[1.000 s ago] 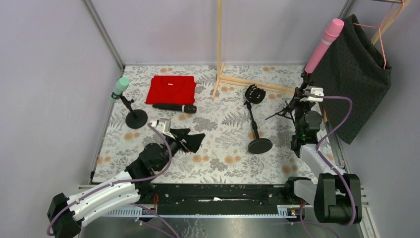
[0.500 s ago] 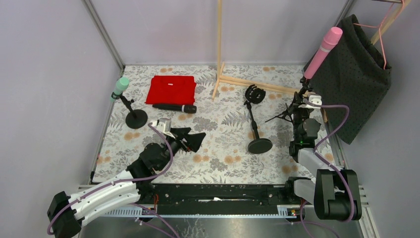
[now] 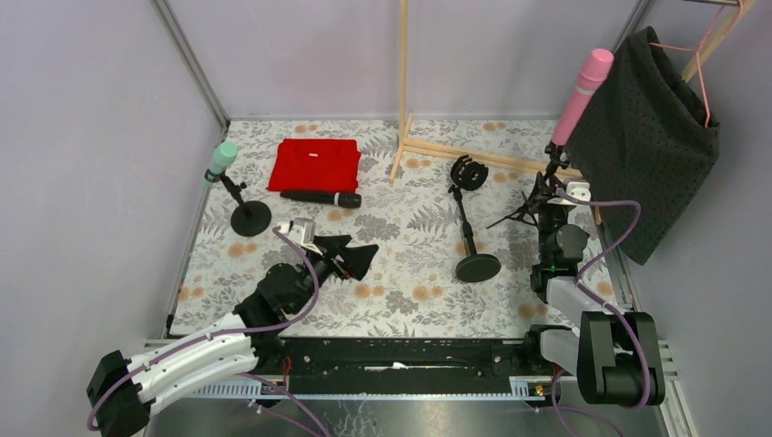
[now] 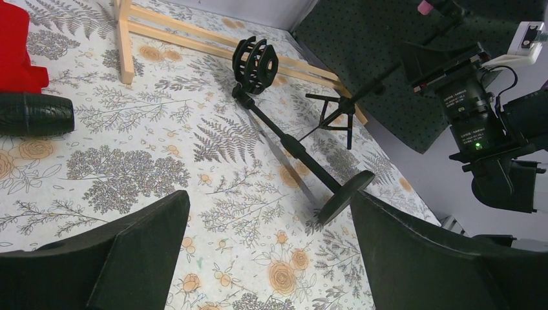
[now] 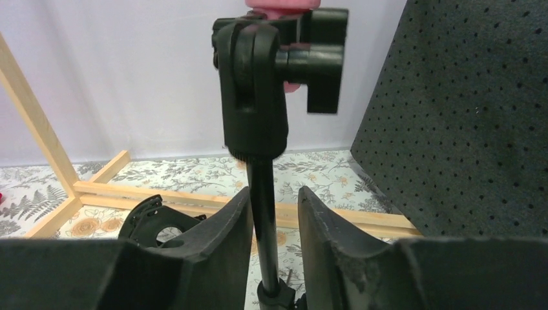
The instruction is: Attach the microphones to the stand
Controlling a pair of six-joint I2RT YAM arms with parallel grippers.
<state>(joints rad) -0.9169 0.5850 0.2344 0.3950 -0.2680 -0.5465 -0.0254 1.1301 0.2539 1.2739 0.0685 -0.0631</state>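
The right pincer was loosened, slightly apart around the tripod stand's pole; the pink microphone was tipped toward 9 o'clock. The left pincer was kept wide apart.

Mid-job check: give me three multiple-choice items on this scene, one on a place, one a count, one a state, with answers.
1. Where is the black microphone?
A. lying on the table beside the red cloth
B. mounted upright in a clip
C. hanging from a hook

2. How many microphones sit on stands?
A. one
B. two
C. three

3. How is the left tool?
A. open and empty
B. shut on a microphone
C. shut on a pole

Answers:
1 A: it lies flat along the cloth's near edge.
2 B: the mint green microphone and pink microphone are mounted; the middle stand is empty.
3 A: only table shows between its fingers.
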